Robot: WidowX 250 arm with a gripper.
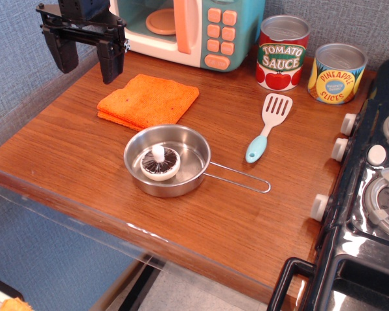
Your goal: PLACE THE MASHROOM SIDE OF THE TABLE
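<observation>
The mushroom lies inside the steel pan, gills and stubby white stem facing up, toward the pan's left side. The pan stands near the middle of the brown wood-grain table, its wire handle pointing right. My gripper hangs high at the back left, above the table's left edge and left of the orange cloth. Its two black fingers are spread apart and hold nothing. It is well away from the pan and the mushroom.
A folded orange cloth lies behind the pan. A white spatula with a blue handle lies to the right. A toy microwave, a tomato sauce can and a pineapple can stand at the back. A black toy stove fills the right.
</observation>
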